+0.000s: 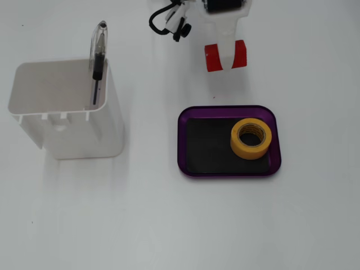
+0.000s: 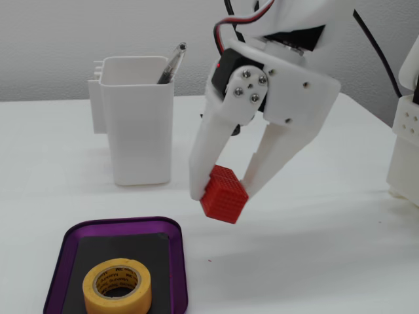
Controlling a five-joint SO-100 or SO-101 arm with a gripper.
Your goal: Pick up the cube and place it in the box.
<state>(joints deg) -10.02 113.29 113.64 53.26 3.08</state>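
Note:
The red ridged cube [image 2: 223, 194] sits between my white gripper's [image 2: 222, 193] two fingers and is lifted off the table. In a fixed view from above the cube [image 1: 212, 57] shows as two red ends on either side of a white finger [image 1: 226, 48], just beyond the far rim of the box. The box [image 1: 185, 121] is a shallow purple tray with a black floor; it also shows at the lower left of the side fixed view [image 2: 175, 261]. The gripper is shut on the cube.
A yellow tape roll [image 1: 251, 138] lies in the box's right half, seen also in the side fixed view [image 2: 116, 286]. A tall white container [image 1: 62, 112] with a pen [image 1: 98, 56] stands to the left. Black cables [image 1: 166, 19] hang by the arm.

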